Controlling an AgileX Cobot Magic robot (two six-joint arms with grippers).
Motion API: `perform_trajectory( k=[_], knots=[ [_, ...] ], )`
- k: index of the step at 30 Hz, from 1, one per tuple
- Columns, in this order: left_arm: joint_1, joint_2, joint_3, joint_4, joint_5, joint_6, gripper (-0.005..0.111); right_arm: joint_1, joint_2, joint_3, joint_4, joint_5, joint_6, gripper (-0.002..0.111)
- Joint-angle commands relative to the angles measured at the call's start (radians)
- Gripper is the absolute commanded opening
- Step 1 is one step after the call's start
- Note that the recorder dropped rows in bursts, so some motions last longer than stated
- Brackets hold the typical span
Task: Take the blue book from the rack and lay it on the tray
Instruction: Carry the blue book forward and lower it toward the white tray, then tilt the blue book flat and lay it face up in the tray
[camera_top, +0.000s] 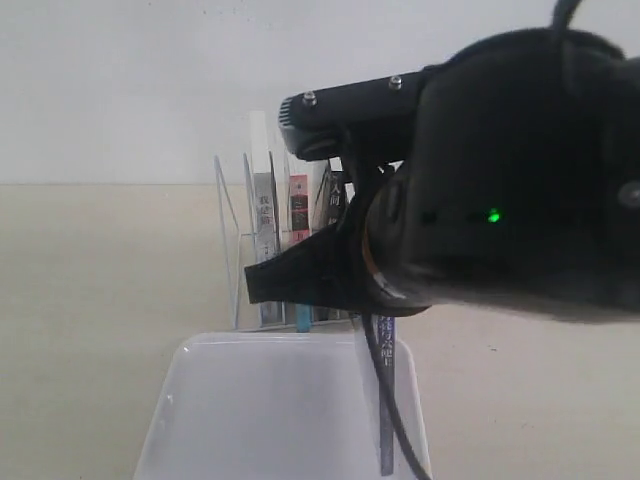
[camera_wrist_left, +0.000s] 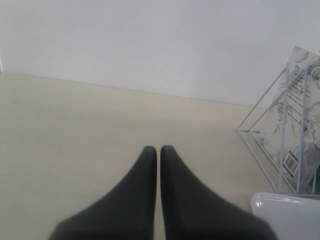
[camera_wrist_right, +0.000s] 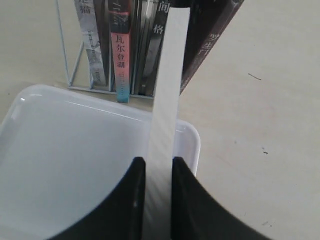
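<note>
The pale beige table (camera_top: 90, 300) carries the white wire rack (camera_top: 238, 280), which stands upright near the wall. The white tray (camera_top: 230, 410) lies flat just in front of the rack, its far rim close to the rack's base. A few small dark specks (camera_wrist_right: 255, 76) mark the bare surface beside the rack.

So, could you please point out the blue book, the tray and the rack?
blue book (camera_wrist_right: 167, 100), right wrist view, on its white page edge.
tray (camera_wrist_right: 70, 165), right wrist view, on its bare floor.
rack (camera_wrist_left: 301, 135), left wrist view, on an upright wire.
</note>
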Motion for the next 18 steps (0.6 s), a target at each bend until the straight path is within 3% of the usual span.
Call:
perform_trajectory(
  k=[1,18],
  knots=[
    [0.003,0.003,-0.004,-0.01,-0.007,-0.008,0.004,0.034,0.03,-0.006,-0.1,0.09,0.047,0.0],
    [0.003,0.003,-0.004,-0.01,-0.007,-0.008,0.004,0.061,0.082,-0.006,-0.154,0.075,0.125,0.0]
  ],
)
